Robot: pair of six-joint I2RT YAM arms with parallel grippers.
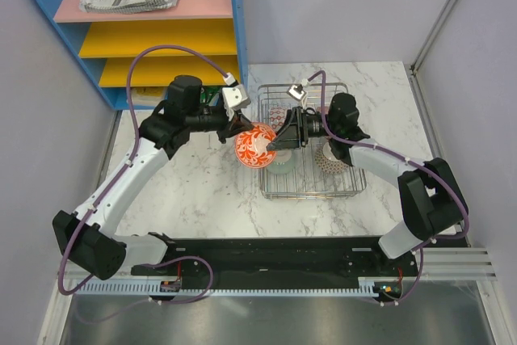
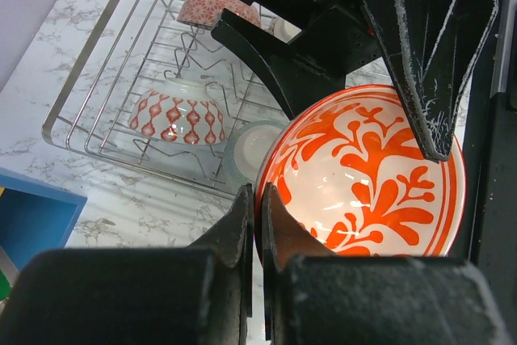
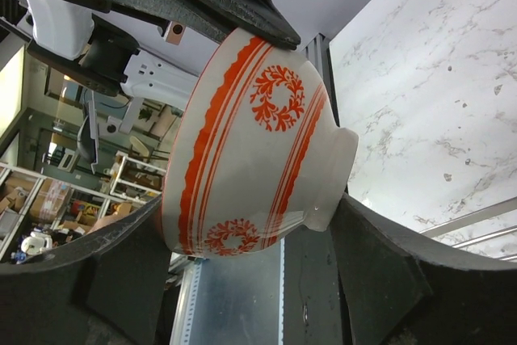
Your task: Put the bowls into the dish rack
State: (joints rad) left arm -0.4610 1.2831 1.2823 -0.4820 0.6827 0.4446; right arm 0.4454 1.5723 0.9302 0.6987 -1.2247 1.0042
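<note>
A red-and-white patterned bowl [image 1: 255,145] hangs tilted in the air at the left edge of the chrome dish rack [image 1: 349,187]. My left gripper [image 1: 239,124] is shut on its rim, seen close in the left wrist view [image 2: 258,204]. My right gripper [image 1: 279,140] spans the same bowl [image 3: 250,135]: one finger lies across its open side [image 2: 420,54] and the other against its foot [image 3: 388,264]. In the rack [image 2: 89,147] sit a pale green bowl [image 2: 246,147], a red-patterned bowl [image 2: 176,115] and a pink-patterned bowl [image 2: 218,7].
A blue shelf unit [image 1: 145,34] with pink and yellow shelves stands at the back left; its corner shows in the left wrist view [image 2: 32,216]. Grey walls close in both sides. The marble tabletop [image 1: 202,191] lies in front of the rack.
</note>
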